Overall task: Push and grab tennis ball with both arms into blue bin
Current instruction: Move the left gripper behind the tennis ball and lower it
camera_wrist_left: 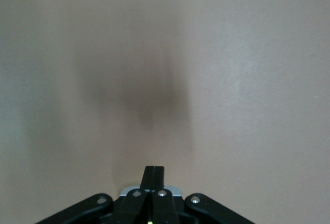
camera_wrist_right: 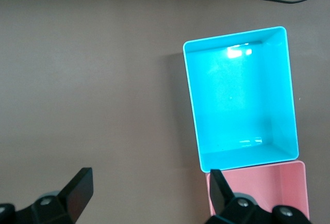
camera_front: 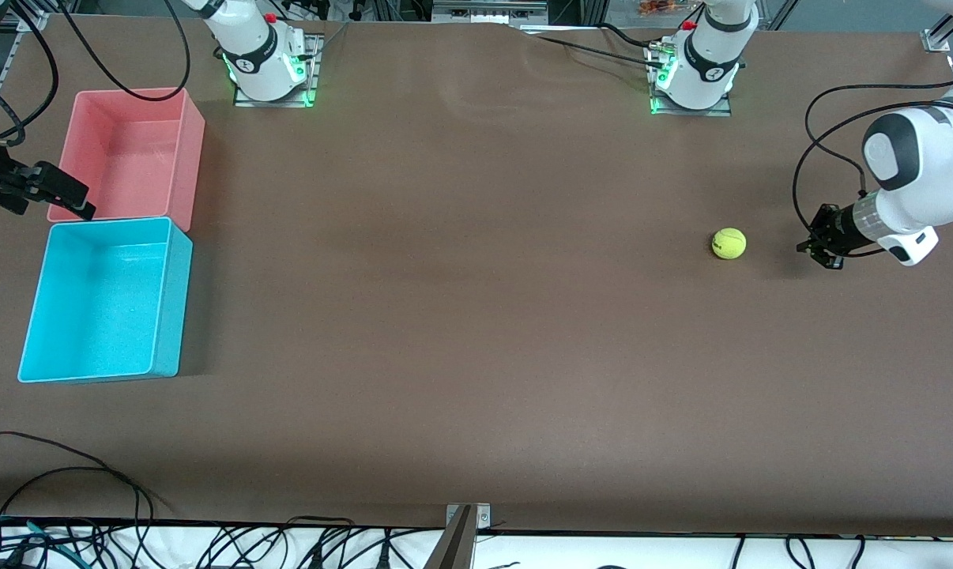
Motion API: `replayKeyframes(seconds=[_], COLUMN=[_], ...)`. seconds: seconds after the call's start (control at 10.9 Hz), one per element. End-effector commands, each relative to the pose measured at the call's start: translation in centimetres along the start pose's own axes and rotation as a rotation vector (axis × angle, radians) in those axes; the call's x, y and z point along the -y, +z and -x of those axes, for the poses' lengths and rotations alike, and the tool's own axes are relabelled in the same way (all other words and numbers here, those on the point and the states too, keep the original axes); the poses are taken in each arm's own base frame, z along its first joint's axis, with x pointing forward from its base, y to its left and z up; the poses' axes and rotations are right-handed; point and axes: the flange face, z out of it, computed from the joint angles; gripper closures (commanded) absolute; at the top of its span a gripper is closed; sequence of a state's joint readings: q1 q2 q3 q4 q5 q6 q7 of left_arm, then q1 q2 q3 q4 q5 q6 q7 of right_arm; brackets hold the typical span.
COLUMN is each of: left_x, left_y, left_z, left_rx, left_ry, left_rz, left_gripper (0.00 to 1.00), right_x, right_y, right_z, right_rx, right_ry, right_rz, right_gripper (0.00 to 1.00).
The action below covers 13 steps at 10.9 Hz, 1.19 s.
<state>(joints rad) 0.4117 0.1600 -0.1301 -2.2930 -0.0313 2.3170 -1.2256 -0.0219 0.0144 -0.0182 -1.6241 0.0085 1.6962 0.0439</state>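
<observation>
The tennis ball (camera_front: 728, 243) rests on the brown table toward the left arm's end. My left gripper (camera_front: 820, 246) is low beside it, a short gap away on the side of the left arm's end, fingers pressed shut on nothing (camera_wrist_left: 154, 170). The left wrist view holds only bare table and shadow; the ball is out of that view. The blue bin (camera_front: 173, 300) stands empty at the right arm's end. My right gripper (camera_front: 50, 197) hangs open and empty over the table beside the two bins, and its wrist view looks down on the blue bin (camera_wrist_right: 240, 100) past the gripper (camera_wrist_right: 149, 180).
An empty pink bin (camera_front: 129, 154) (camera_wrist_right: 263, 188) touches the blue bin on the side farther from the front camera. Black cables (camera_front: 65, 474) lie along the table's near edge. The two arm bases stand at the table's back edge. A wide stretch of table separates ball and bins.
</observation>
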Motion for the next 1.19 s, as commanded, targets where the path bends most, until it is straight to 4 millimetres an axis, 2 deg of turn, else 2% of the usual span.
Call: replayKeyframes(seconds=[0.0, 0.09, 0.37, 0.64, 0.92, 1.1], left_x=[2.0, 2.5, 2.4, 3.4, 4.5, 5.2], left_y=[4.1, 5.2, 6.3, 7.7, 8.9, 9.2], left_z=[1.5, 1.6, 1.4, 1.6, -2.2, -2.5], left_rx=[-0.046, -0.045, -0.051, -0.104, -0.142, -0.144], left_ry=[-0.038, -0.046, -0.083, -0.075, -0.059, -0.064], left_rz=[0.062, 0.063, 0.074, 0.056, 0.067, 0.071], left_gripper=[1.0, 1.0, 1.0, 1.0, 1.0, 1.0], right_x=[0.0, 0.0, 0.0, 0.0, 0.0, 0.0], right_y=[-0.5, -0.5, -0.5, -0.5, -0.5, -0.5], right_z=[-0.1, -0.1, -0.1, -0.1, -0.1, -0.1], right_rx=[-0.008, -0.008, -0.008, -0.008, -0.008, -0.008], right_ry=[0.002, 0.002, 0.002, 0.002, 0.002, 0.002], right_rz=[-0.002, -0.002, -0.002, -0.002, -0.002, -0.002], right_gripper=[0.0, 0.0, 0.0, 0.0, 0.0, 0.0])
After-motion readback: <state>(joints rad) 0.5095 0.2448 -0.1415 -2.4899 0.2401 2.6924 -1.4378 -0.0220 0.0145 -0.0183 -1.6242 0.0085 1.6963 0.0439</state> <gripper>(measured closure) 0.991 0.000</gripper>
